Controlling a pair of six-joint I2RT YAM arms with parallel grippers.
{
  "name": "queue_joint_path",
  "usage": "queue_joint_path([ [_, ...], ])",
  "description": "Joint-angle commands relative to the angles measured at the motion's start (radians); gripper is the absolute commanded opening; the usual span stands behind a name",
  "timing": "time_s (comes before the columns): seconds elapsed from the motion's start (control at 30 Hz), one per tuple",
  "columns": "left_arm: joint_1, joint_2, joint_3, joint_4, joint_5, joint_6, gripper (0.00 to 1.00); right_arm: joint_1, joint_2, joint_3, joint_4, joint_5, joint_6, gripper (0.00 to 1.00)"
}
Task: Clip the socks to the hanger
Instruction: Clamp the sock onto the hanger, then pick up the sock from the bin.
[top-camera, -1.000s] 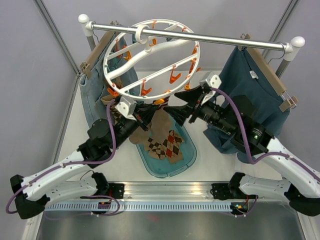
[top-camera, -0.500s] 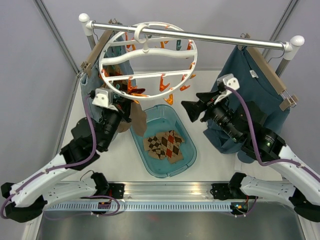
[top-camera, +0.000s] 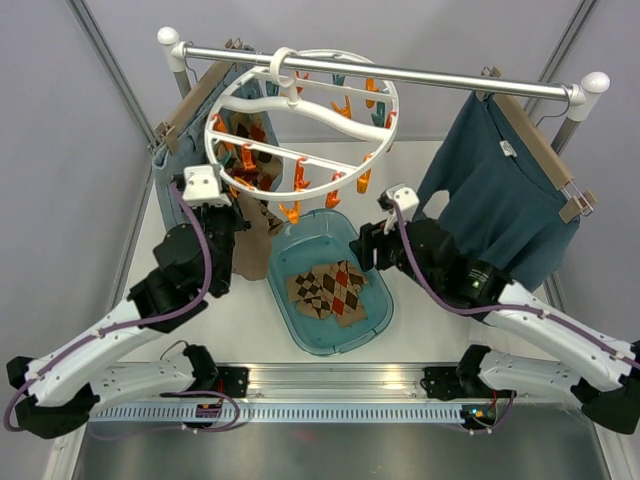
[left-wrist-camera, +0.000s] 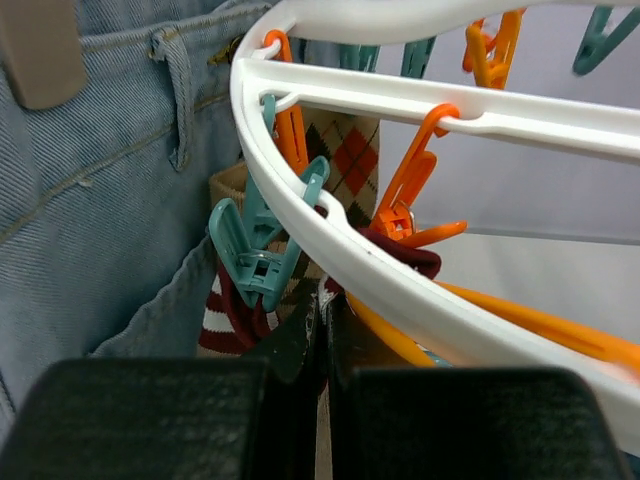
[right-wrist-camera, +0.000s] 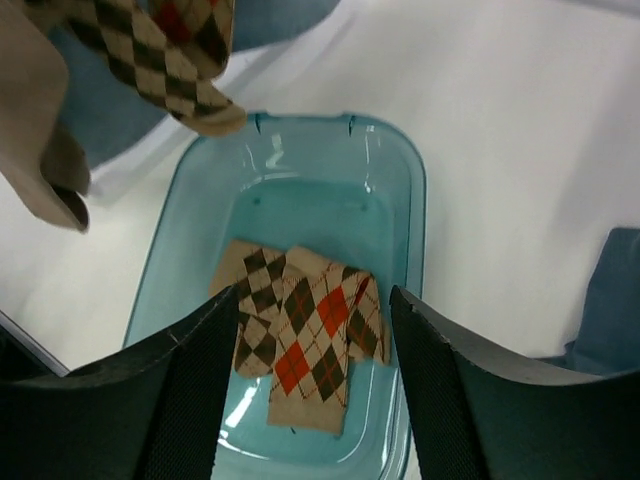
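The white ring hanger (top-camera: 300, 128) hangs from the rail with orange and teal clothespins. One argyle sock (top-camera: 250, 135) hangs clipped at its left side. My left gripper (top-camera: 240, 212) is shut on a tan sock (top-camera: 258, 236) at the ring's lower left rim. In the left wrist view the shut gripper (left-wrist-camera: 322, 300) sits just under the ring (left-wrist-camera: 400, 290), beside a teal clothespin (left-wrist-camera: 255, 265) and a striped cuff (left-wrist-camera: 222, 320). My right gripper (top-camera: 366, 246) is open and empty above two argyle socks (right-wrist-camera: 305, 335) in the teal tub (right-wrist-camera: 415, 180).
Blue-grey jeans (top-camera: 185, 190) hang on a wooden hanger at the left, close behind my left gripper. A pair of teal trousers (top-camera: 500, 200) hangs at the right. The metal rail (top-camera: 420, 74) spans the back. The tub (top-camera: 385, 300) sits mid-table.
My left gripper carried the sock from the middle to the hanger's left rim, and the ring swung. My right gripper drew away from the hanger and dropped over the tub.
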Motion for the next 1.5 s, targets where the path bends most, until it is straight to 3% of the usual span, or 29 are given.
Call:
queue_joint_path([
  [0.0, 0.007, 0.029, 0.036, 0.041, -0.124, 0.093, 0.03, 0.022, 0.026, -0.061, 0.044, -0.020, 0.060, 0.67],
  [0.3, 0.021, 0.033, 0.042, 0.033, -0.144, 0.078, 0.06, 0.113, 0.163, -0.207, 0.131, -0.018, 0.094, 0.63],
  [1.1, 0.023, 0.009, 0.036, -0.010, -0.037, -0.025, 0.07, 0.179, 0.404, -0.387, 0.185, -0.141, 0.195, 0.57],
  [1.2, 0.023, 0.007, 0.036, -0.019, -0.022, -0.062, 0.07, 0.179, 0.442, -0.390, 0.213, -0.142, 0.200, 0.53],
  [1.47, 0.023, -0.005, 0.033, -0.065, 0.030, -0.106, 0.12, 0.185, 0.442, -0.379, 0.217, -0.121, 0.208, 0.19],
])
